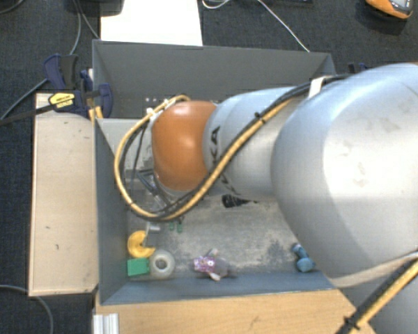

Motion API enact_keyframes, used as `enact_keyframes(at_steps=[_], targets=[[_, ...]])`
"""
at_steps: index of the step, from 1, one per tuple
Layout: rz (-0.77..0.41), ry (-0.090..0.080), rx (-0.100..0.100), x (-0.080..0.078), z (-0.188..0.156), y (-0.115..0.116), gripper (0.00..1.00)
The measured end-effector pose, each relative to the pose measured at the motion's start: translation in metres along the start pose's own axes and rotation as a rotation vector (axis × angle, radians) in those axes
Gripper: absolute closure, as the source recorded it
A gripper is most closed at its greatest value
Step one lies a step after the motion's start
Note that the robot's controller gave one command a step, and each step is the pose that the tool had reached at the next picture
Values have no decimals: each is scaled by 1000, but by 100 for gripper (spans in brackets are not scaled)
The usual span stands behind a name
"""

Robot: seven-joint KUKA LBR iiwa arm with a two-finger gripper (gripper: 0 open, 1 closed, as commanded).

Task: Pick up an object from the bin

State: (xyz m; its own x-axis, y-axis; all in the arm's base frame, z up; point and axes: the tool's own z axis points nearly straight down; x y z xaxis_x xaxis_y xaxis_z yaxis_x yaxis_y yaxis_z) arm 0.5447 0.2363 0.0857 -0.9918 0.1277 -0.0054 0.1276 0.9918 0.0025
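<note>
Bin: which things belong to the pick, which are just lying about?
In play: gripper, at the left of the bin; yellow curved piece nearest it.
Lying about: green block, pale ring, purple toy, blue piece at right, black piece further back.

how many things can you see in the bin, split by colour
yellow curved plastic piece: 1
green square block: 1
pale grey ring-shaped roll: 1
purple and pink small toy: 1
blue small lump: 1
black piece further back: 1
total: at least 6 in sight; the silver arm covers much of the grey metal bin
</note>
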Motion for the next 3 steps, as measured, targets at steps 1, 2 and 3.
enact_keyframes(at_steps=[1, 2, 3], targets=[[-203, 5, 0, -7, 13, 3, 100], [-203, 5, 0, -7, 13, 3, 100], [-201, 5, -1, -6, 7, 3, 100]])
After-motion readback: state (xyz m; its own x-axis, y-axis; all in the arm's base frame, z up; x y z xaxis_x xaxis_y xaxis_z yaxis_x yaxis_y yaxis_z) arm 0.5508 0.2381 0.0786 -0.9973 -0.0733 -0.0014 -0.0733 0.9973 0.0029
